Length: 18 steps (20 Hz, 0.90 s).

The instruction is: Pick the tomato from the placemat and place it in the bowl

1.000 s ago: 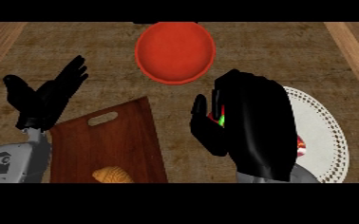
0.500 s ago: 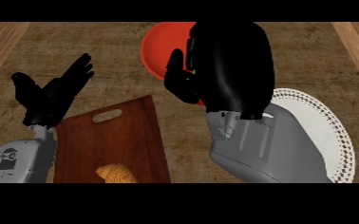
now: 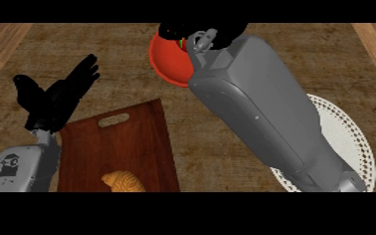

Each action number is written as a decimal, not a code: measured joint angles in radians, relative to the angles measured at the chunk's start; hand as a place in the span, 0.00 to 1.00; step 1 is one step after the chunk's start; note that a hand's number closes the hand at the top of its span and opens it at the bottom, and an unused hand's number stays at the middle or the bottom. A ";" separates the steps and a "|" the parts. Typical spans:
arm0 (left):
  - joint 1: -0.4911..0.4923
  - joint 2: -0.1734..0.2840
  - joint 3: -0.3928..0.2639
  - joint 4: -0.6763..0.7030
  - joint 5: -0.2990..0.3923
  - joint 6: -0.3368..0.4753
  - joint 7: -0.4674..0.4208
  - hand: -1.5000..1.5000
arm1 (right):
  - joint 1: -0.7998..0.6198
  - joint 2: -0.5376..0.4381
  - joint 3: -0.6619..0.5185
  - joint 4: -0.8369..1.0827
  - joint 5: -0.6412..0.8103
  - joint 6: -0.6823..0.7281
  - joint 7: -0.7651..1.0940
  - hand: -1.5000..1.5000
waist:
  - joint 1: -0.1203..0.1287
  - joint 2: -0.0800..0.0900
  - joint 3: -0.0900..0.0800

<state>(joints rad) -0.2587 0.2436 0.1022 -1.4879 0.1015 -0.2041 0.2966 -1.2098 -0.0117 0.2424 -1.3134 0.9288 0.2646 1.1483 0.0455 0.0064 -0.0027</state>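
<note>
Since a moment ago my right hand (image 3: 202,32) has pushed farther out over the red bowl (image 3: 167,64); I cannot tell its fingers' state or see the tomato. Nearer, left hand (image 3: 53,97) rests open beside the cutting board (image 3: 121,149), white placemat (image 3: 336,134) at right
</note>
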 measured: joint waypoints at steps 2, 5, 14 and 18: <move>-0.009 -0.008 -0.004 0.001 -0.003 0.006 0.003 0.50 | -0.023 0.001 -0.036 0.092 0.015 -0.039 -0.027 1.00 | 0.002 0.004 0.000; -0.002 -0.008 -0.004 0.010 -0.004 0.000 -0.012 0.50 | -0.047 0.003 -0.080 0.221 0.040 -0.116 -0.056 1.00 | 0.004 0.007 0.000; -0.007 -0.008 0.000 0.002 0.000 -0.005 -0.016 0.50 | -0.093 -0.002 -0.238 0.594 0.044 -0.400 -0.212 1.00 | 0.017 0.016 0.002; -0.025 -0.003 0.000 0.009 0.006 -0.016 -0.011 0.50 | -0.116 -0.011 -0.301 0.736 0.011 -0.483 -0.313 1.00 | 0.026 0.023 0.002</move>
<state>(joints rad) -0.2840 0.2402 0.1026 -1.4789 0.1073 -0.2202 0.2860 -1.3261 -0.0227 -0.0584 -0.5773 0.9394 -0.2189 0.8358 0.0714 0.0293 -0.0009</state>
